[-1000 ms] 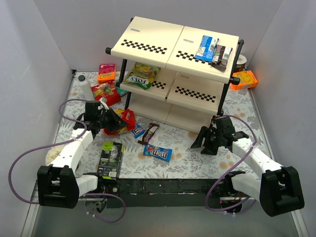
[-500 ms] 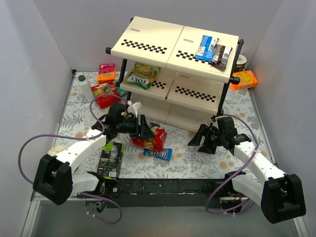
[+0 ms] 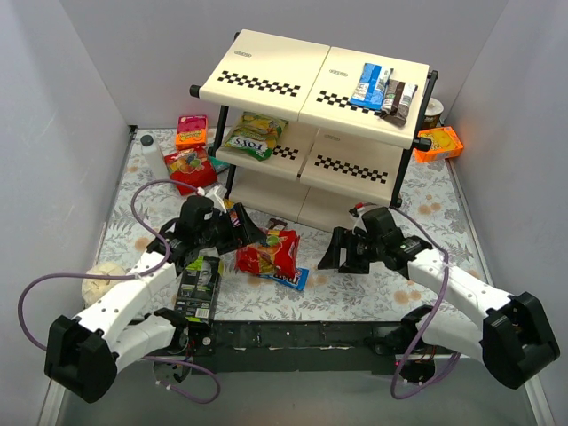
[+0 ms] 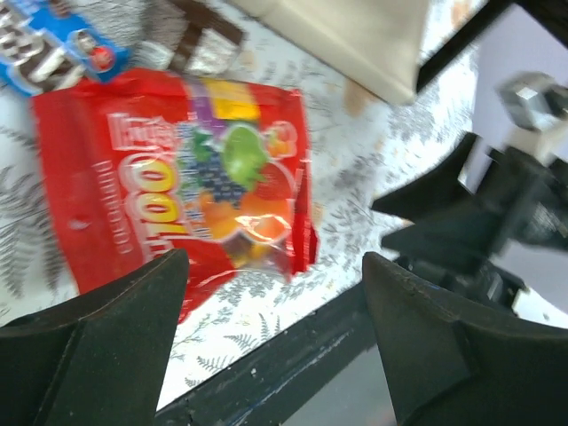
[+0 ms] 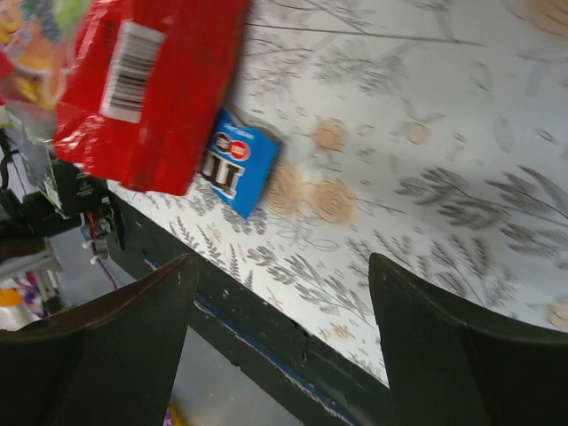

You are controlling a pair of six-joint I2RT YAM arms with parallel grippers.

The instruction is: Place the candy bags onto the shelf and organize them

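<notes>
A red candy bag (image 3: 269, 253) (image 4: 177, 186) (image 5: 146, 84) lies flat on the table in front of the shelf (image 3: 266, 84), partly covering a blue M&M's bag (image 3: 289, 279) (image 5: 236, 169). A dark brown bar (image 3: 278, 225) (image 4: 202, 35) pokes out behind it. My left gripper (image 3: 248, 232) (image 4: 275, 342) stands open just left of the red bag, holding nothing. From the right, my right gripper (image 3: 330, 254) (image 5: 280, 346) faces the same bag, open and empty. On the shelf, blue and brown bags (image 3: 382, 89) rest on top and a Fox's bag (image 3: 255, 135) sits on the middle tier.
A black-and-green carton (image 3: 197, 286) lies under the left arm. Another red bag (image 3: 189, 167), an orange box (image 3: 191, 130) and a white bottle (image 3: 155, 158) sit at the back left. A second orange box (image 3: 439, 142) is right of the shelf. The table's dark front edge (image 5: 293, 355) is close.
The left gripper carried the red bag rightward from the left side, opened and let it down over the M&M's bag. The right gripper moved left toward the bag.
</notes>
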